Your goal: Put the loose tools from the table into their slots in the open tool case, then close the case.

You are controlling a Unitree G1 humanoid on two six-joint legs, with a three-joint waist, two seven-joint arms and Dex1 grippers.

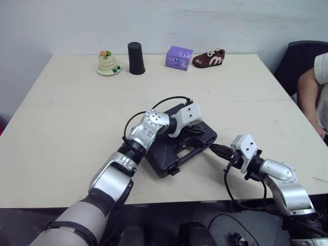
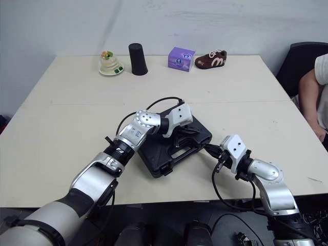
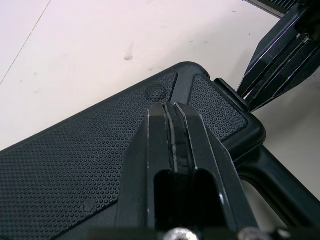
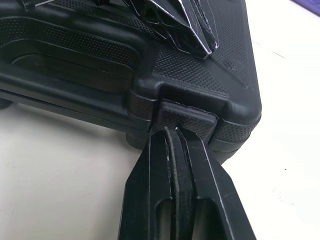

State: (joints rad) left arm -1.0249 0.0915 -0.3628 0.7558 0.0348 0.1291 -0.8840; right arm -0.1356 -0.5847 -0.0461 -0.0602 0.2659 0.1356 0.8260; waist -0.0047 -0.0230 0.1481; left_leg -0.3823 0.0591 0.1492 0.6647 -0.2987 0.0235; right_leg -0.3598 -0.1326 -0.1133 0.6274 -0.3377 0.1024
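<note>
Near the middle of the frame, on the pale table (image 1: 61, 128), lies the black tool case (image 1: 166, 156) — its lid is down. The left gripper (image 3: 173, 107) has its tips on the bumpy lid, and its fingers are pressed together with nothing between them. The right gripper (image 4: 173, 132) sits to the lower right of the case. Its fingers are pressed together too, and the tips touch the latch (image 4: 187, 117) on the case's side. Along the top of the frame stand a black cup (image 1: 136, 58), a purple box (image 1: 179, 57) and a brown shoe (image 1: 209, 58) — all well apart from the case.
</note>
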